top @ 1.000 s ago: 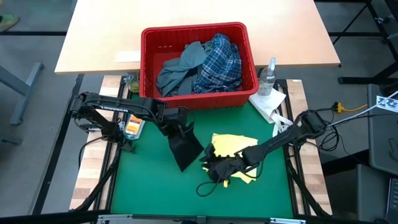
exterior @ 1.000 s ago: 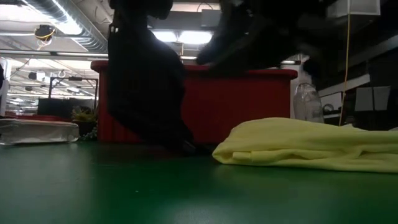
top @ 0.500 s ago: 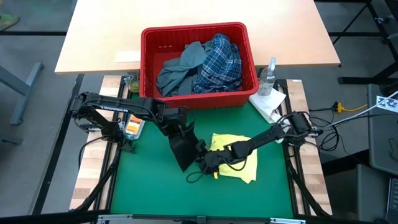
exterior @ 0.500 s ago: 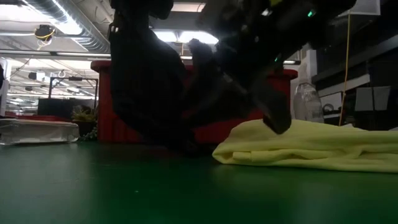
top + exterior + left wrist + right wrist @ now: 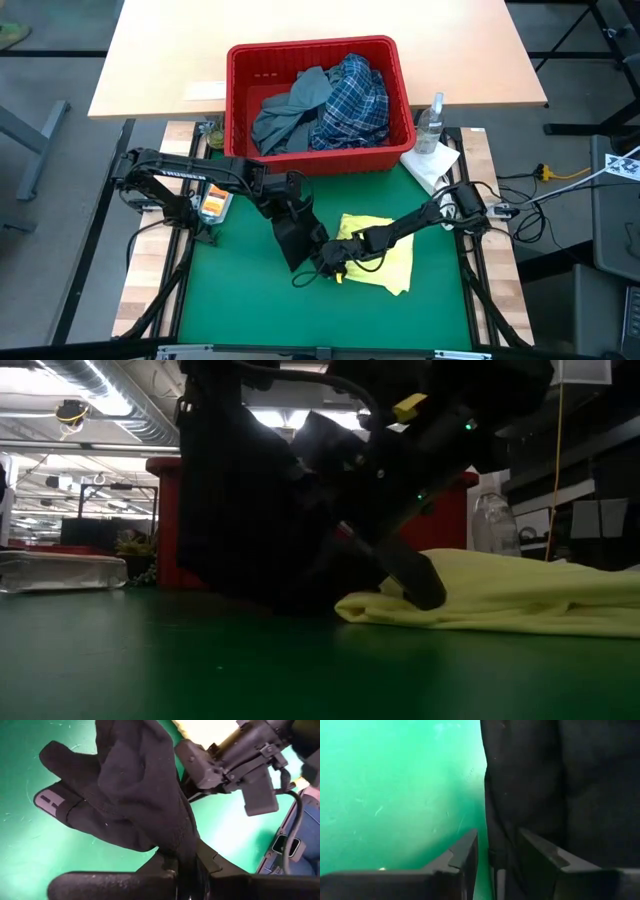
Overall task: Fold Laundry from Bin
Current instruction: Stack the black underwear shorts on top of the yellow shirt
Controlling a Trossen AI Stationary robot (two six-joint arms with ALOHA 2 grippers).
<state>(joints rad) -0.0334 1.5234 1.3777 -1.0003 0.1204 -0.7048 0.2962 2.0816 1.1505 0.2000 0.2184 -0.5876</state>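
A dark navy garment (image 5: 297, 238) hangs from my left gripper (image 5: 289, 205), which is shut on it above the green mat (image 5: 230, 290). My right gripper (image 5: 322, 265) reaches in low from the table's right, across the small yellow garment (image 5: 385, 255) that lies flat on the mat. It is open, and the navy garment's lower edge (image 5: 492, 845) stands between its fingers. At the far side stands the red bin (image 5: 240, 110), holding a grey-blue garment (image 5: 290, 110) and a blue-white plaid shirt (image 5: 352, 100). My left gripper pinches a bunched upper part of the navy garment (image 5: 181, 851) between its two fingers, which slant steeply down. The cloth hangs slack below them, and its lower end (image 5: 285, 595) reaches down to the mat. My right gripper has the garment's edge between its open fingers (image 5: 465, 855); whether they touch it I cannot tell.
A clear spray bottle (image 5: 434, 122) and a white paper towel (image 5: 430, 165) sit at the mat's far right corner. A small orange object (image 5: 213, 205) lies by the left arm's base. A dark cable loop (image 5: 305, 278) lies near my right gripper. The mat's near half is bare.
My right gripper has come down and gone toward the table's left, across the yellow garment, up to the lower end of the hanging navy garment. Its fingers keep the same gap. My left gripper and the garment have stayed in place.
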